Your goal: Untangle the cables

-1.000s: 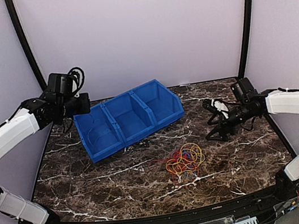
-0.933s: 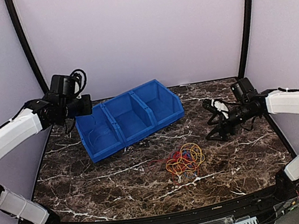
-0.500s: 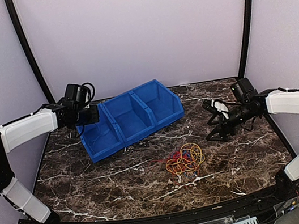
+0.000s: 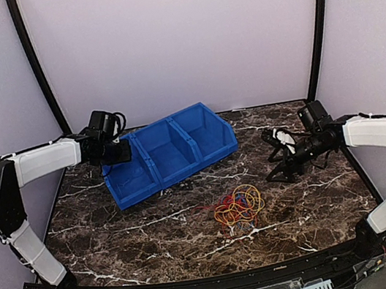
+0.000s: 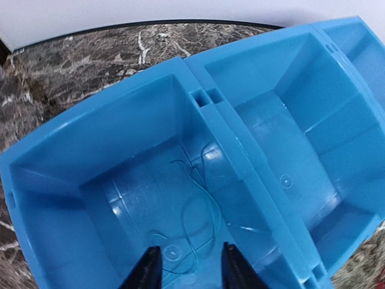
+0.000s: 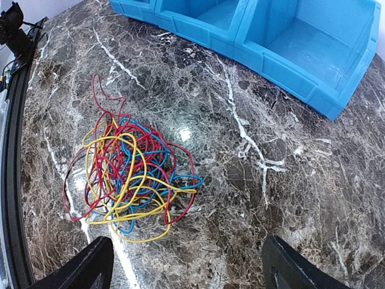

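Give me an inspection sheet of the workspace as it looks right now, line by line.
Surface: dark veined marble table.
Job's things: tangled bundle of yellow, red and blue wires lying loose on the table; one thin wire alone in the left compartment of a blue three-part bin.
Clutter: nothing seen.
Grippers: left gripper open over that compartment, holding nothing; right gripper open and empty, to the right of the bundle.
Cables: black cable looped at the left wrist.
Surroundings: plain pale walls.
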`<action>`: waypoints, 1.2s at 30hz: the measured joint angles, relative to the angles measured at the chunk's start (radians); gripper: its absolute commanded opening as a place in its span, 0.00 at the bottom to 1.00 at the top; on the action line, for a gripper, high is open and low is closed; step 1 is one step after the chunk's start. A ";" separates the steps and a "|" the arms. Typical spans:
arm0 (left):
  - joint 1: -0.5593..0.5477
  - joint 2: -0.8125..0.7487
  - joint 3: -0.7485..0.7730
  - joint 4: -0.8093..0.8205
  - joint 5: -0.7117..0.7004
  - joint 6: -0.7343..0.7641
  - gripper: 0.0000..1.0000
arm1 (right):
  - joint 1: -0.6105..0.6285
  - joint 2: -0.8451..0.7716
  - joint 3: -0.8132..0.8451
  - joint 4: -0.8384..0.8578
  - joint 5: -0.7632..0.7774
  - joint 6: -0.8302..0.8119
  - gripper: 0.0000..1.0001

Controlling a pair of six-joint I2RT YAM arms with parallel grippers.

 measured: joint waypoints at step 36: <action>-0.238 -0.425 -0.203 0.485 0.431 0.300 0.56 | 0.011 -0.116 0.319 -0.172 0.043 0.011 0.80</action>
